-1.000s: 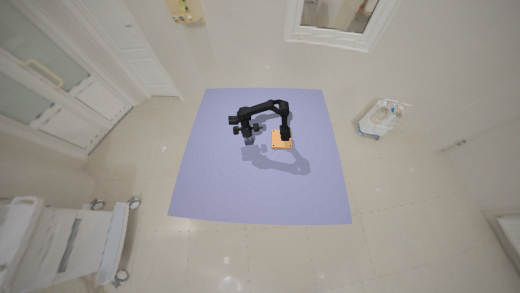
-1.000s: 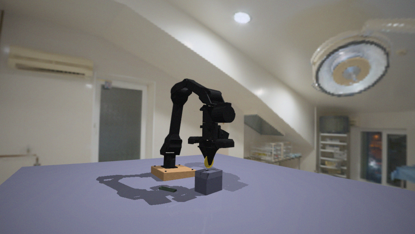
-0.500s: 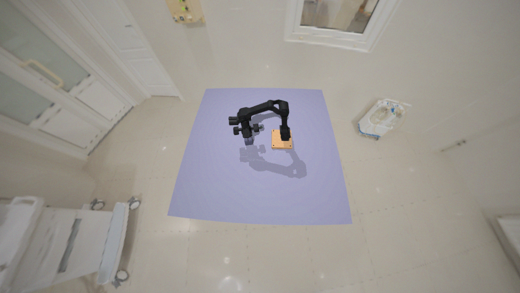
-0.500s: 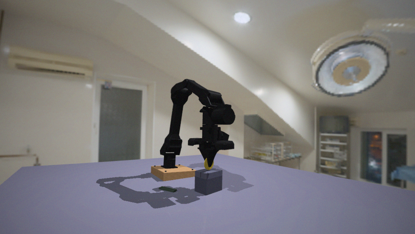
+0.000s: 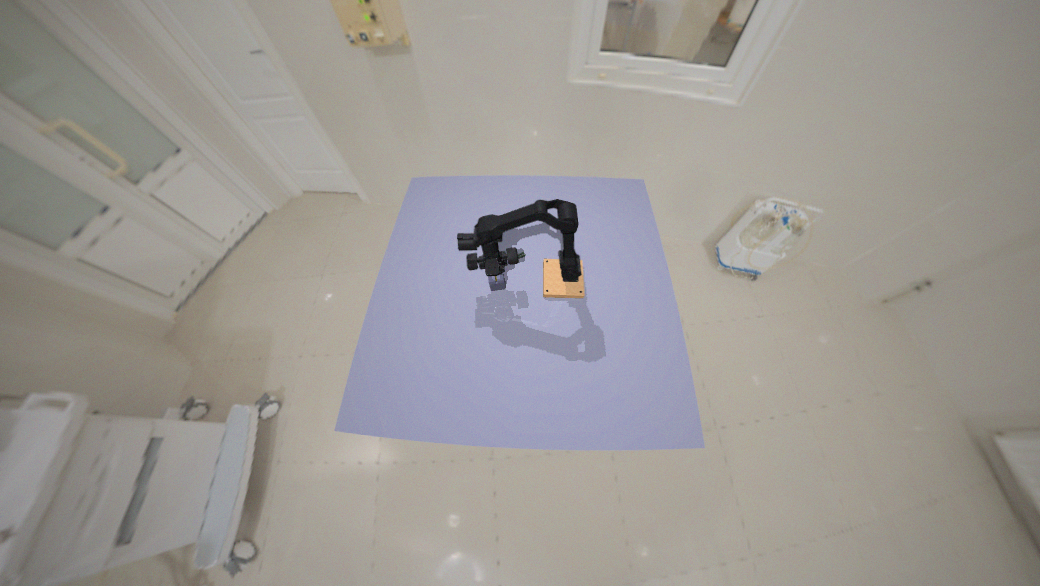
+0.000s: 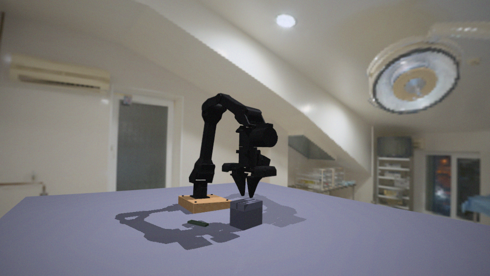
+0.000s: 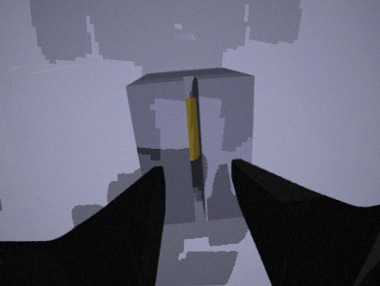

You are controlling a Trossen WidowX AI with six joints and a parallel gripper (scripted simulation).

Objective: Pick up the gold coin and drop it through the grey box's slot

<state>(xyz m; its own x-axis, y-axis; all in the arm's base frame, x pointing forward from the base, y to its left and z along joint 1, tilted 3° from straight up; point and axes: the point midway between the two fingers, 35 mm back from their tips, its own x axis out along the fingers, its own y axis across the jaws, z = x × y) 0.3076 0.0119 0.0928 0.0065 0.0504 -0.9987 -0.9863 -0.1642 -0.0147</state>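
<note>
Directly above the grey box (image 7: 190, 142), the gripper (image 7: 197, 177) is standing spread and holding nothing while the gold coin (image 7: 193, 129) is sitting edge-on inside the box, visible through the lid slot (image 7: 194, 86); next, judging, it is needing a straight retreat upward.

Glossy cream floor (image 5: 800, 436), white doors (image 5: 240, 109), window (image 5: 676, 36), bed (image 5: 131, 480); round surgical lamp (image 6: 414, 82) overhead, shelves (image 6: 394, 181) behind.
</note>
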